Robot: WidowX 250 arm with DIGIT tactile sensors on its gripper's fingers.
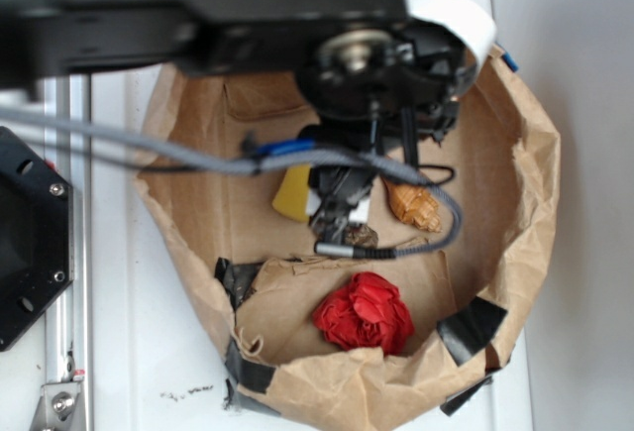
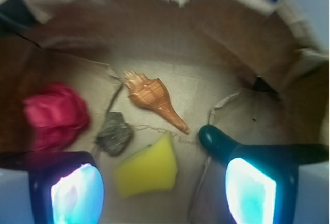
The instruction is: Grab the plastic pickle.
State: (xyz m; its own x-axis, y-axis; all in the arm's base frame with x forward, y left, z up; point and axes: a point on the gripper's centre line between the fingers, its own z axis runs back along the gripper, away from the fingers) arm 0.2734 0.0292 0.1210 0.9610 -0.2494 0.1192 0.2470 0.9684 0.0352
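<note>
while the gripper hangs low inside the brown paper bag, its two fingers stand wide apart at the lower edge of the wrist view, glowing pale blue, with nothing held between them. the plastic pickle lies on the bag's floor toward the right side of the wrist view; only its dark green rounded end shows, and the rest runs behind the right finger, so whether the two touch cannot be told. in the exterior view the arm hides the pickle.

between the fingers, nearer the left one, lies the yellow sponge, also seen as a yellow corner under the arm from outside. just beyond the sponge sits a small grey-brown lump, rough like a stone. the orange-brown seashell lies near the middle of the floor, its pointed tip aimed toward the pickle but apart from it; from outside it shows beside the arm. a red fabric rose rests against the bag's left wall in the wrist view, and in the exterior view it sits near the bag's front rim.

the bag's rim is torn and folded down, patched with black tape. it stands on a white table.
</note>
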